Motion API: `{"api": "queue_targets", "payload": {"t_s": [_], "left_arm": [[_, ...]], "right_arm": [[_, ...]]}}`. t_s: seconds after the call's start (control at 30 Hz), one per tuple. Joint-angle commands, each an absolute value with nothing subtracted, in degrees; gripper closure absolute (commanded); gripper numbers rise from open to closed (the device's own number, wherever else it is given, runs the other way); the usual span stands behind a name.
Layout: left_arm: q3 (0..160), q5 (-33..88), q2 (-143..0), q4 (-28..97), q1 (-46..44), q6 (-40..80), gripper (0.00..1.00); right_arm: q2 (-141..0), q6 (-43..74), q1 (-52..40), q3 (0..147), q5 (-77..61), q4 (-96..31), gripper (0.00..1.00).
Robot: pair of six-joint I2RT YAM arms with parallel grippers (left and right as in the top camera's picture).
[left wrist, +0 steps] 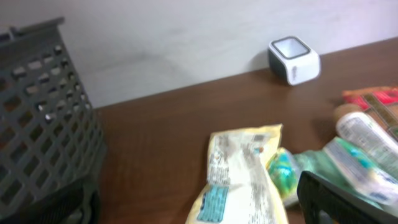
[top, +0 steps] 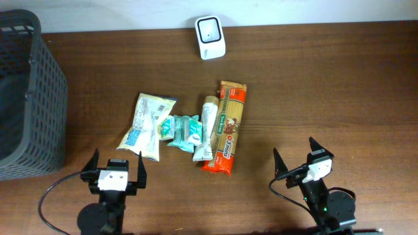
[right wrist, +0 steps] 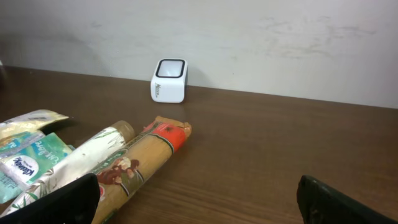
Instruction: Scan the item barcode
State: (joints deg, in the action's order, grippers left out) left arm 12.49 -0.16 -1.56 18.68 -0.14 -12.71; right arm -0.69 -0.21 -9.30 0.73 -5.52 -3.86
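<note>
Several items lie in a row mid-table: a pale yellow pouch [top: 147,126], a teal tissue pack [top: 181,129], a white tube [top: 206,128] and an orange spaghetti pack [top: 228,127]. No barcode is clearly readable on them. The white scanner [top: 210,38] stands at the far edge by the wall. My left gripper [top: 117,163] is open just in front of the pouch [left wrist: 242,174], holding nothing. My right gripper [top: 295,151] is open to the right of the spaghetti pack [right wrist: 140,165], also holding nothing. The scanner [right wrist: 169,80] faces both wrist views.
A dark grey mesh basket [top: 26,98] stands at the table's left edge, close to the left arm. Bare brown table [top: 339,85] stretches to the right of the items and between them and the scanner.
</note>
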Motion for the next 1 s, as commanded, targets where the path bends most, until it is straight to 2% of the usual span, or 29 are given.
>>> {"api": "queue_targets", "payload": {"t_s": [0.0, 0.13, 0.6, 0.97], "left_arm": [[6.22, -1.37, -0.27, 12.67, 1.30, -14.48, 0.01], [1.85, -1.96, -0.27, 7.35, 1.30, -15.79, 0.01], [1.85, -2.20, -0.27, 7.31, 6.59, -16.36, 0.01], [1.85, -2.20, -0.30, 7.31, 6.66, -16.36, 0.01]], "right_arm": [[-0.32, -0.19, -8.97, 0.32, -5.78, -3.99, 0.01], [-0.32, -0.19, -8.97, 0.32, -5.78, -3.99, 0.01], [-0.32, -0.19, -8.97, 0.32, -5.78, -3.99, 0.01], [-0.32, -0.19, -8.97, 0.32, -5.78, -3.99, 0.01]]}}
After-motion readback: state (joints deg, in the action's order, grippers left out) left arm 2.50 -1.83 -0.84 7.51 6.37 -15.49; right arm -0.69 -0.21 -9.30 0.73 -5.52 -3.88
